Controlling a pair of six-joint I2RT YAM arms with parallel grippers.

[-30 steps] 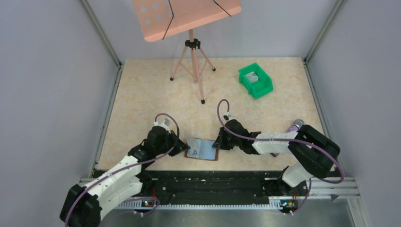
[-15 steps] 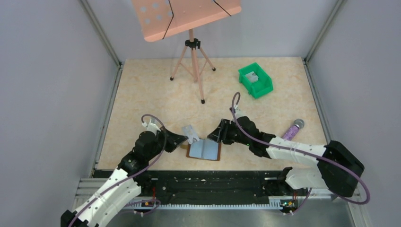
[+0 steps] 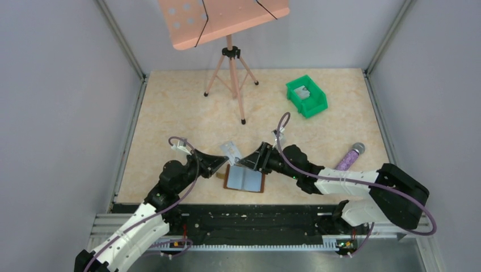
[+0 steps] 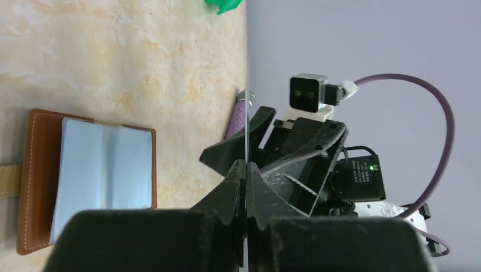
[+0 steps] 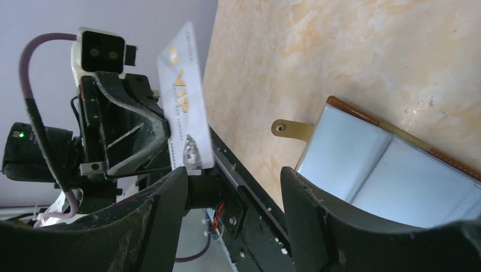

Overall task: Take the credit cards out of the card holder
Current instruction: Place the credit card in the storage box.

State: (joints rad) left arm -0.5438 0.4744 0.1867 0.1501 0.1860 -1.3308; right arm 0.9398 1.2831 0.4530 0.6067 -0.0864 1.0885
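The brown card holder (image 3: 245,180) lies open near the table's front edge, its blue-grey panels (image 5: 385,175) facing up and its tab (image 5: 292,129) to the left. My left gripper (image 3: 224,160) is shut on a silvery credit card (image 3: 230,149) and holds it in the air above the holder's left end. In the left wrist view the card (image 4: 247,85) shows edge-on between the closed fingers. My right gripper (image 3: 249,158) is open just right of the card, facing the left gripper. In the right wrist view the card (image 5: 184,122) stands by the left fingertip (image 5: 173,187), not gripped.
A green bin (image 3: 307,96) at the back right holds a silvery card (image 3: 304,92). A pink music stand's tripod (image 3: 232,79) stands at the back centre. A purple cylinder (image 3: 349,156) lies on the table behind my right arm.
My left gripper has pulled the card out of the holder and lifted it. My right gripper left the holder's right edge, opened, and moved up and left towards the card.
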